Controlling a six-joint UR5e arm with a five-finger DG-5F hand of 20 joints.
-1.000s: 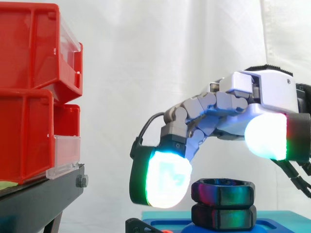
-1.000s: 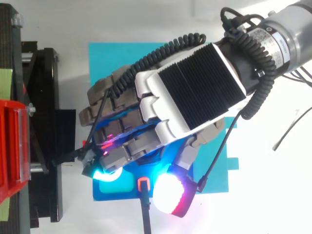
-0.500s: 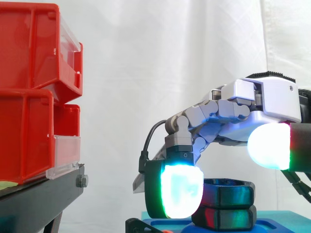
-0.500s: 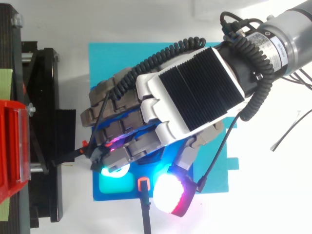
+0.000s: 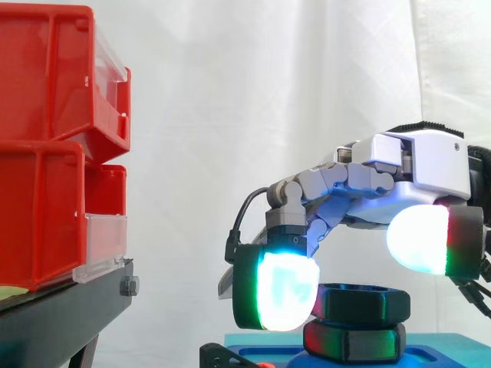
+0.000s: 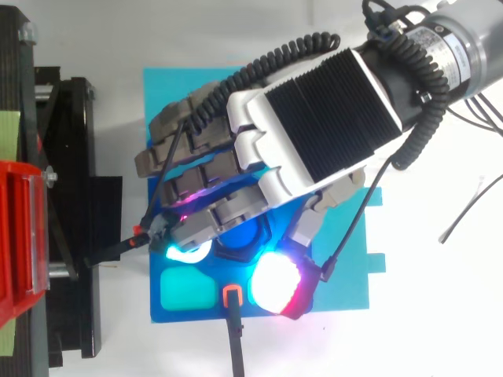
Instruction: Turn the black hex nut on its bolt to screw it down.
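2 stacked red bins [image 5: 46,192] wall off the left; open room lies between them and the robot hand [image 5: 418,165].

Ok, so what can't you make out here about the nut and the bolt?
Bolt thread: side view, hidden inside the black hex nut; top view, covered by the robot hand.
The nut: top view, the robot hand itself blocks part of it.
Blue base: side view, cut off by the bottom edge.

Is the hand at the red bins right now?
No, the hand is over the nut on the blue base, well to the right of the red bins.
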